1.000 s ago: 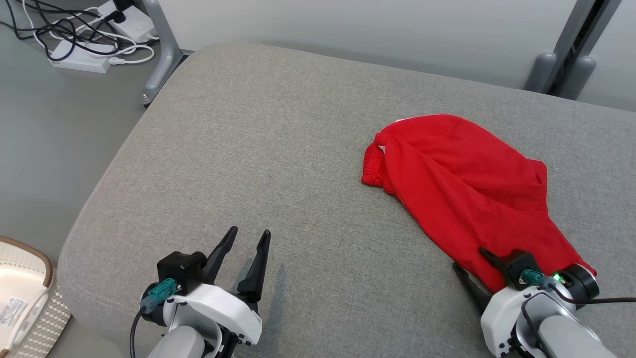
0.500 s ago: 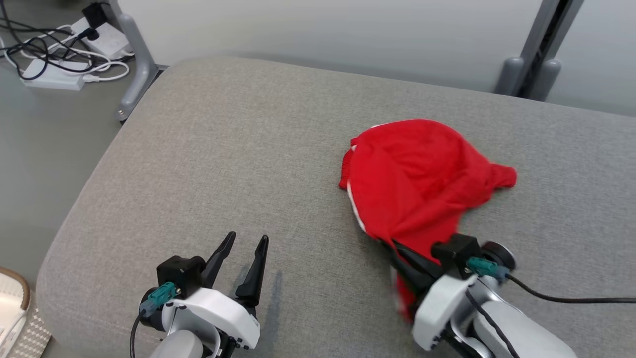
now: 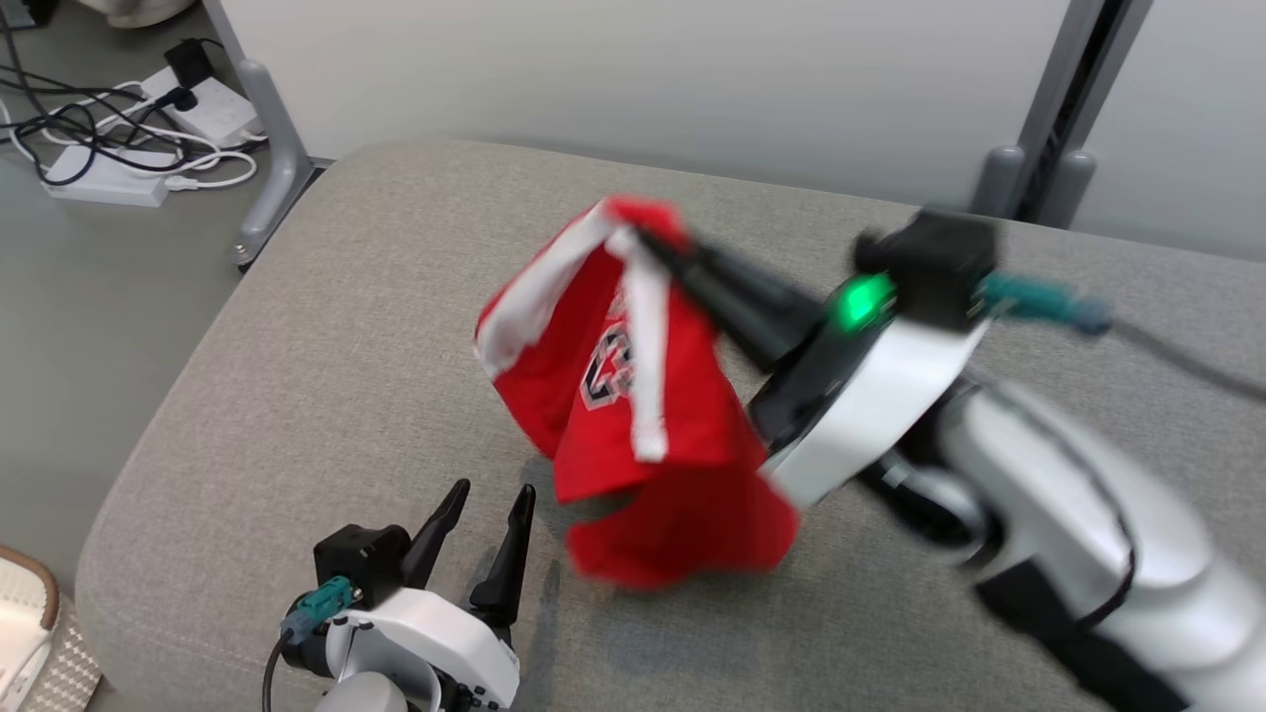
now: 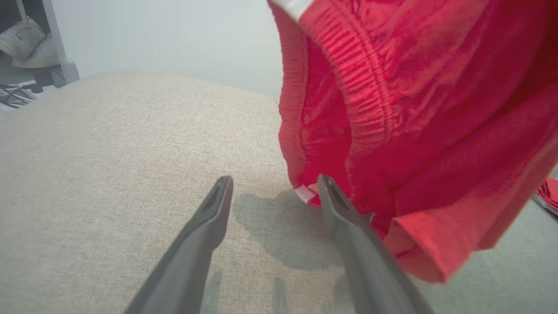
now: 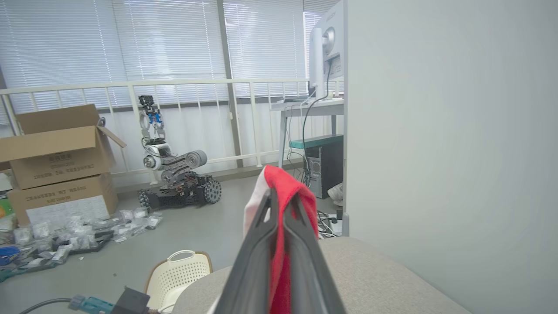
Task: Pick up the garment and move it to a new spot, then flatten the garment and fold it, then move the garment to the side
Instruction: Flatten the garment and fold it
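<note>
The garment [image 3: 633,415] is a pair of red shorts with white stripes and a printed logo. It hangs in the air over the grey cushion [image 3: 346,326], its lower folds near the surface. My right gripper [image 3: 658,237] is shut on the garment's top edge, and the red cloth [image 5: 281,192] is pinched between its fingers in the right wrist view. My left gripper [image 3: 485,499] rests low at the front left, open and holding nothing. In the left wrist view the hanging garment [image 4: 414,122] drapes just right of the left gripper [image 4: 272,187], close to its right finger [image 4: 344,218].
The cushion's rounded edge drops to the floor at the left. Cables and power strips [image 3: 129,129] lie on the floor by a grey metal leg [image 3: 267,138]. A white basket [image 5: 178,270] stands beside the cushion. A pale wall panel [image 3: 593,59] runs behind.
My right gripper closed on the garment's near end, then lifted it up and to the left, off the cushion. The head camera shifted. The left gripper stayed put.
</note>
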